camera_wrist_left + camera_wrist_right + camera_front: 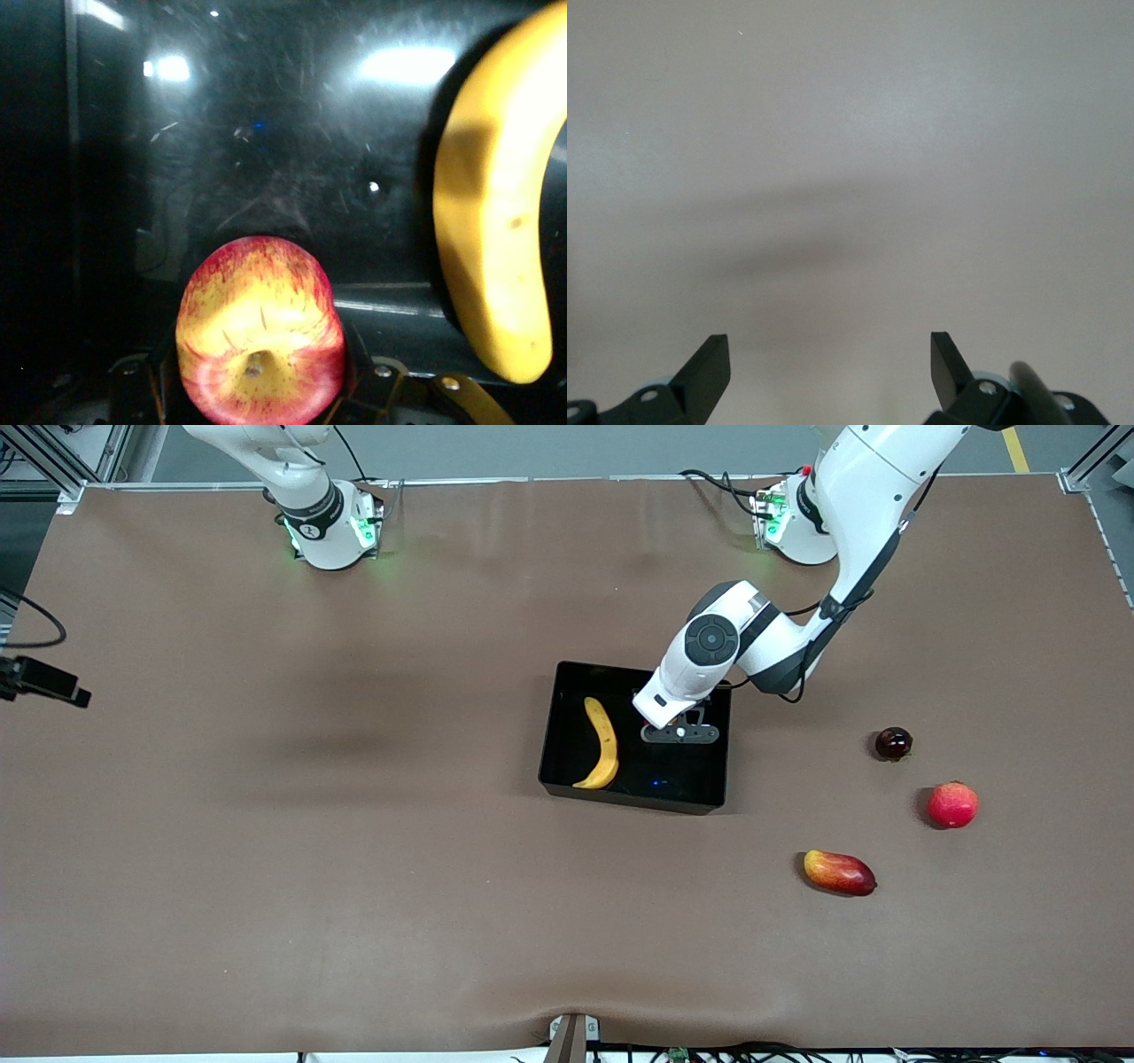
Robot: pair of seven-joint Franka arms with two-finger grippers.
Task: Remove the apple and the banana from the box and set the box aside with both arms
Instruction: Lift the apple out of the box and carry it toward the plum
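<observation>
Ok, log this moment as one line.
left end effector: over black bin, shut on apple | banana: in bin | right end effector: open, moving over table

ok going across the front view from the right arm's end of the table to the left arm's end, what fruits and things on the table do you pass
banana in the black box → the left tool over the box → mango-like fruit → dark round fruit → red round fruit

A brown table (354,850) fills the scene, edged by grey floor (549,447) and metal framing (53,469).
</observation>
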